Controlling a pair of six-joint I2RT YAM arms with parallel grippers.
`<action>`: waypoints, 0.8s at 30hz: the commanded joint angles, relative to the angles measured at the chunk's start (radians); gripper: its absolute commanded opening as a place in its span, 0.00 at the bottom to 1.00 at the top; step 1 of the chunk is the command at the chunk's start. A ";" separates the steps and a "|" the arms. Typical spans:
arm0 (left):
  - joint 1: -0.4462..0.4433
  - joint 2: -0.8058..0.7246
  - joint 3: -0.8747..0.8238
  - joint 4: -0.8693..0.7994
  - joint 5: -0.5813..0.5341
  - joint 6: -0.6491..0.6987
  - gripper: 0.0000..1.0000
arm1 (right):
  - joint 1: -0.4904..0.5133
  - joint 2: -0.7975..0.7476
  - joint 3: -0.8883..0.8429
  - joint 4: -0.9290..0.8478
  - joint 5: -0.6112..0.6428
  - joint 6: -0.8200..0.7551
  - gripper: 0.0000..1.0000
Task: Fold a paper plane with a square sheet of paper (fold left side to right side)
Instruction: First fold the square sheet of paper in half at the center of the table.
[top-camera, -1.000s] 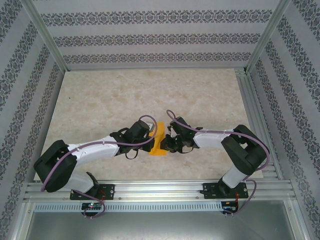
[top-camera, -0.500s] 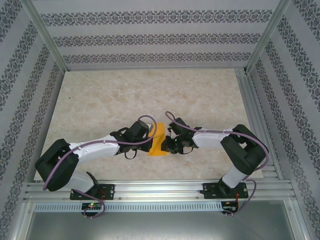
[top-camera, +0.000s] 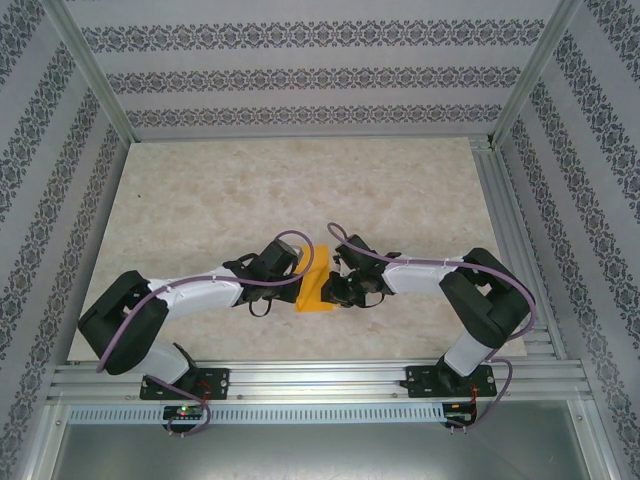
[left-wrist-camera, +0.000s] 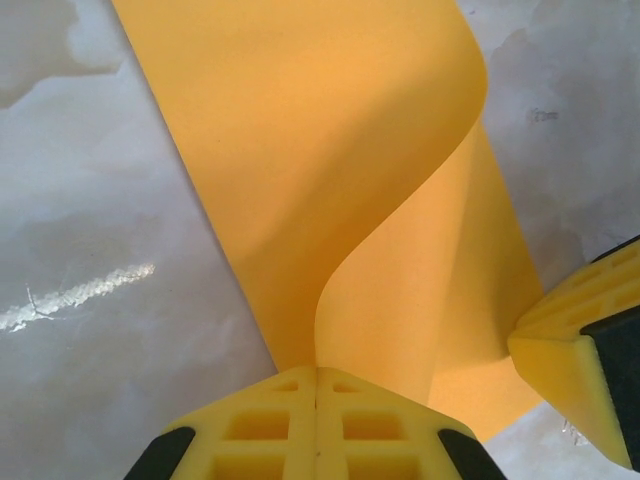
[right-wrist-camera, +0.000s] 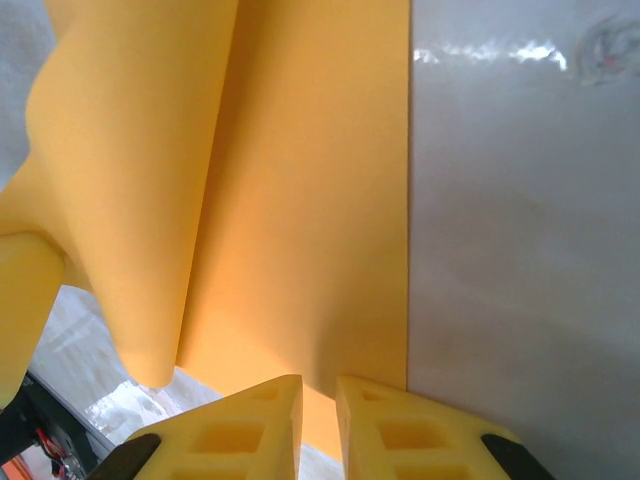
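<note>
The jaws of the left gripper (left-wrist-camera: 317, 372) are pressed flat together on an edge of the square sheet of paper (left-wrist-camera: 330, 150), lifting that side into a smooth, uncreased curl. The jaws themselves are blocky yellow plastic with square hollow cells and black backing. The jaws of the right gripper (right-wrist-camera: 318, 385), of the same yellow ribbed make, stand a narrow slit apart at the near edge of the flat layer, with orange paper showing through the gap.

The paper is thin, matte, plain orange-yellow. One part lies flat with a straight clean edge against the surface (top-camera: 250, 190); the other arches over it in a soft roll and casts a shadow beneath.

From above, the sheet lies near the middle of the surface, towards its near side, between the two wrists, which cover much of it. The surface is glossy, pale, marbled beige. Grey patterned walls (top-camera: 300, 80) enclose it, and an aluminium rail (top-camera: 320, 380) runs along the near edge.
</note>
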 joint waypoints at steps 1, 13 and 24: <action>0.016 0.019 0.022 0.001 0.002 0.030 0.07 | 0.016 0.036 0.009 -0.038 0.035 -0.021 0.18; 0.028 0.066 0.047 0.022 0.025 0.042 0.07 | 0.018 0.043 0.014 -0.052 0.038 -0.025 0.18; 0.031 0.100 0.066 0.029 0.026 0.053 0.07 | 0.020 0.044 0.020 -0.084 0.054 -0.034 0.19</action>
